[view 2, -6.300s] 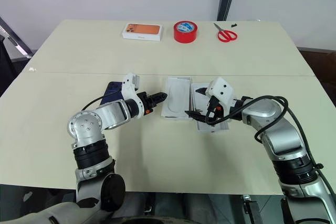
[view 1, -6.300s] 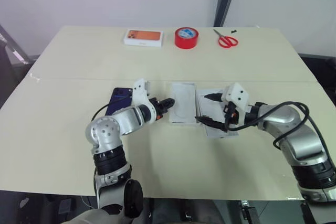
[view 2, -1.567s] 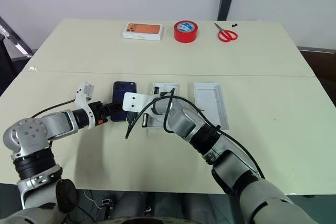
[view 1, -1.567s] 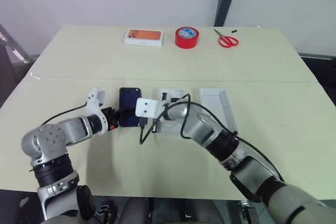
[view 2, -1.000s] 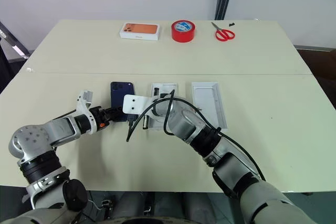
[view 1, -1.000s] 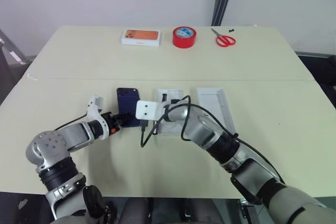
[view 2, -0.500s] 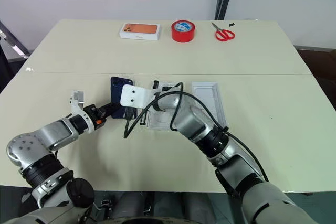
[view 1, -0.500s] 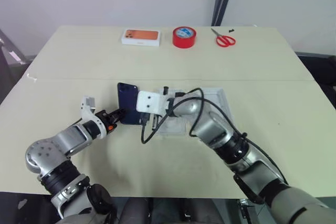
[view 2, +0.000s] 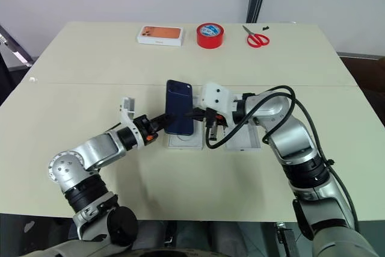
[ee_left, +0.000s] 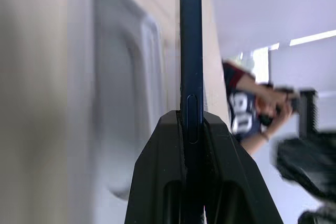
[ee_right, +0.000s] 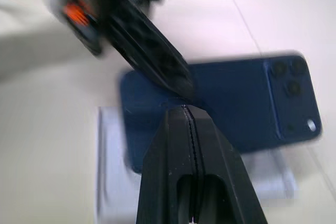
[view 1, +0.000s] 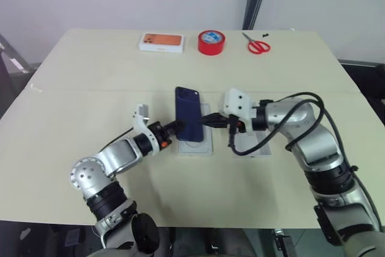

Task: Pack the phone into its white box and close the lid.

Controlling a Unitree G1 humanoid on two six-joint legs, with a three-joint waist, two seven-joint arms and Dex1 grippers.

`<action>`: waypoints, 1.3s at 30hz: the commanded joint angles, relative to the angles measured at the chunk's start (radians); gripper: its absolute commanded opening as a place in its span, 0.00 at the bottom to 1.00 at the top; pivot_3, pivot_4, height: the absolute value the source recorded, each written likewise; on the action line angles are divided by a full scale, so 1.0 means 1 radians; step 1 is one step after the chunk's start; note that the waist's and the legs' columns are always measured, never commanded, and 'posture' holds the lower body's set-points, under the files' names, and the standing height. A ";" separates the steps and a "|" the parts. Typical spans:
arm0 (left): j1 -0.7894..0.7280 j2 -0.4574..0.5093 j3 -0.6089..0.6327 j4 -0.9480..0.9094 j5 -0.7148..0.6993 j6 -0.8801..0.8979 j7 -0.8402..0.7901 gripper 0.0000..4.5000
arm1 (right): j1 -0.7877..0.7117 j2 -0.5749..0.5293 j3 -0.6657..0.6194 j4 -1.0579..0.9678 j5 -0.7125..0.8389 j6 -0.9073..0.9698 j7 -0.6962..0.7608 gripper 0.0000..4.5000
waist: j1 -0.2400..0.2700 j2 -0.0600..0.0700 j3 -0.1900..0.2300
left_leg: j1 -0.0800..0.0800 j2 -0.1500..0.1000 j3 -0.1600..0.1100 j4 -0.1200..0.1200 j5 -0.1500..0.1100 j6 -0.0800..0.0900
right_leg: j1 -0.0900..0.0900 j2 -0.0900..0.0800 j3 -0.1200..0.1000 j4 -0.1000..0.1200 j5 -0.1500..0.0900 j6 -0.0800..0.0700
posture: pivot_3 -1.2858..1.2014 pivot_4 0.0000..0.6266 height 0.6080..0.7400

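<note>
Broadly, my bench (view 1: 72, 112) is a wide pale slab with a seam running across it, and most of it lies bare. Near the middle sits the white box (view 1: 196, 145), its rounded recess up and nothing lying in it. Just to its right lies the lid (view 1: 260, 146), partly hidden behind my right arm and its black cable, so I cannot tell what, if anything, rests in it.

Above the white box, lifted off the bench, is the phone (view 1: 188, 121), glossy navy back toward the camera, lens cluster at its far corner. My left pincer (view 1: 174, 128) grasps it by its long left edge; the left wrist view shows both black fingers (ee_left: 165, 171) clamped on the thin edge. My right pincer (view 1: 212, 121) is clenched tight on nothing, its tip at the phone's right edge; whether it touches is hard to say.

Along the far edge of the bench, well apart from all this, stand a white box with an orange picture (view 1: 161, 41), a red tape roll (view 1: 211, 42) and red-handled scissors (view 1: 257, 44).
</note>
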 commanded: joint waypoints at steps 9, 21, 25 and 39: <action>0.021 0.023 -0.101 0.012 -0.111 -0.063 0.076 0.22 | 0.020 -0.012 -0.001 -0.054 0.031 -0.018 -0.058 0.00 | 0.010 0.000 0.000 | -0.001 0.000 0.000 0.001 0.000 0.000 | 0.000 -0.001 0.000 0.000 0.000 0.000 | 0.52 0.24 1.00; 0.042 0.286 -0.258 -0.071 -0.273 -0.160 0.007 0.91 | 0.008 -0.012 0.010 -0.031 0.042 -0.016 -0.077 0.00 | 0.007 0.000 0.000 | 0.000 0.000 0.000 0.001 0.001 -0.001 | 0.000 0.000 0.000 0.000 0.000 0.000 | 0.52 0.24 1.00; 0.016 0.477 -0.324 -0.164 -0.212 -0.209 -0.127 0.91 | -0.008 -0.028 0.031 0.034 -0.022 -0.023 -0.120 0.00 | 0.008 0.000 0.000 | -0.001 0.000 0.000 0.000 0.004 -0.007 | 0.000 -0.001 0.000 0.000 0.000 0.000 | 0.52 0.24 1.00; 0.108 0.646 -0.487 -0.156 0.101 -0.480 -0.434 0.91 | -0.036 -0.027 0.061 0.098 -0.108 -0.016 -0.185 0.00 | 0.009 0.001 0.000 | -0.001 -0.001 0.001 0.000 0.002 -0.002 | 0.000 -0.002 0.000 -0.003 0.000 0.000 | 0.52 0.24 1.00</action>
